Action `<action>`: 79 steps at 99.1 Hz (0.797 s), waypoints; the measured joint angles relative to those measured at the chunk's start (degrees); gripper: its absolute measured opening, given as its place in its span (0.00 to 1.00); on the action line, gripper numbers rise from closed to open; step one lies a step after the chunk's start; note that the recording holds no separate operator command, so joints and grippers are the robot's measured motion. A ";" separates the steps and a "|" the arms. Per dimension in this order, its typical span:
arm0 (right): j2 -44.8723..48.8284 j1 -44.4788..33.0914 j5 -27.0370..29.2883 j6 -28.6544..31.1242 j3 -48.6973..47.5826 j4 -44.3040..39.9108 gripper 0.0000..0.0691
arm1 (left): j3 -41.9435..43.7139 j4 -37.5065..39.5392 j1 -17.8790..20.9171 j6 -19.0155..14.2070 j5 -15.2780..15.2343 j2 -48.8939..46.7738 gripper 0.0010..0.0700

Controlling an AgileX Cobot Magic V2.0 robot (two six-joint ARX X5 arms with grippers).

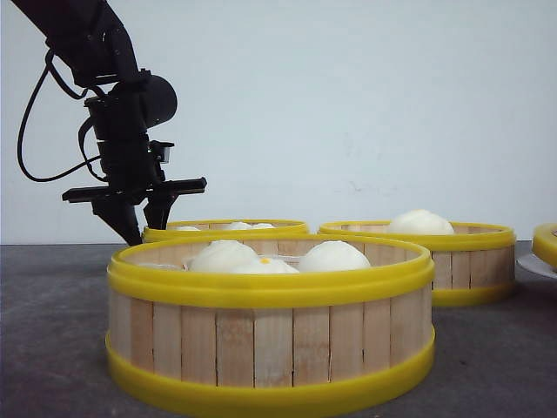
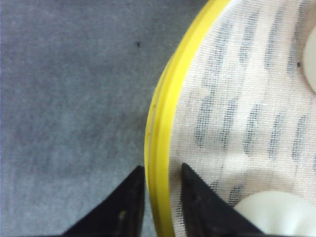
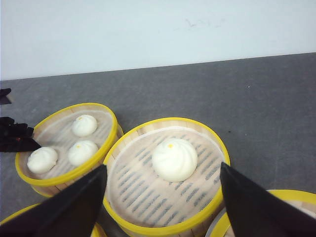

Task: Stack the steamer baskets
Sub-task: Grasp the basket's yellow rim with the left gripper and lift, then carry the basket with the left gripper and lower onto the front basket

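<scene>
My left pincer (image 2: 163,197) straddles the far-left steamer basket's (image 1: 226,228) yellow rim, three buns inside; my right pincer (image 3: 163,197) gapes empty above the one-bun basket (image 3: 165,177). Four baskets sit on the bench (image 1: 52,331).

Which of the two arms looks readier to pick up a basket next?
The left. Its pincer already straddles the yellow rim of the back-left basket, one finger outside and one inside. The right pincer hangs open above the single-bun basket, touching nothing.
</scene>
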 joint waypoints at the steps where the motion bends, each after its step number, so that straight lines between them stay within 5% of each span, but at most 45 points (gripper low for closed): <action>1: 0.00 0.00 0.00 -0.02 0.00 -0.04 0.65 | 0.09 -0.04 0.00 0.00 0.00 0.02 0.10; 34: 0.07 0.00 0.02 -0.20 0.00 -1.36 0.65 | 7.04 -4.31 0.35 0.33 -0.33 0.55 0.02; 79: 0.07 0.00 0.04 -0.22 0.00 -1.68 0.65 | 18.23 -16.04 0.90 3.65 8.15 -5.66 0.02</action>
